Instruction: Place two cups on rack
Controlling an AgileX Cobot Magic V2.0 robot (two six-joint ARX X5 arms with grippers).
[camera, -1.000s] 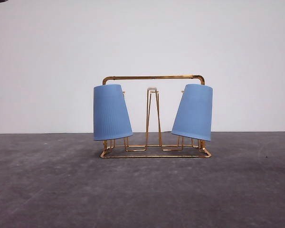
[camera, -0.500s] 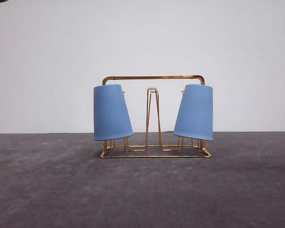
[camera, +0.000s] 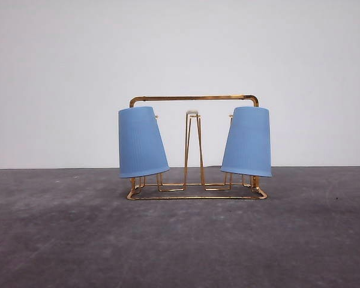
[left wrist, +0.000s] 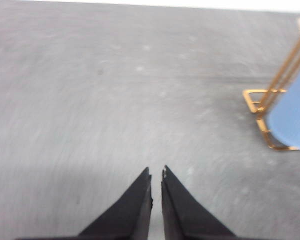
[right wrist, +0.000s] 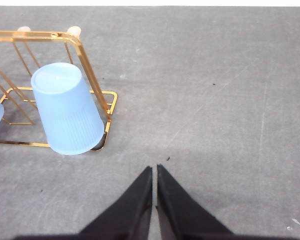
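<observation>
Both cups sit upside down on the rack (camera: 194, 98), mouths down, bases up. Left cup (camera: 141, 142) hangs over a prong at the rack's left end, tilted so its mouth leans in to the right. Right cup (camera: 247, 142) hangs at the right end, nearly upright, mouth leaning slightly to the left. The two are well apart, with the tall narrow centre prong (camera: 192, 147), pale-tipped, between them and bare. Rack stands upright on the grey table (camera: 180, 240), roughly mid-table, its arched gold frame passing behind the cup tops and its base loop flat on the surface. White wall (camera: 180, 48) behind.

Left gripper (left wrist: 156, 172): black fingers nearly together, just a thin slit between the tips, nothing held, over bare table and well apart from the rack corner and cup edge seen in the blurred left wrist view.

Right gripper (right wrist: 154, 168): fingers likewise pressed almost closed, empty, over bare table, near the right cup but clear of it.
</observation>
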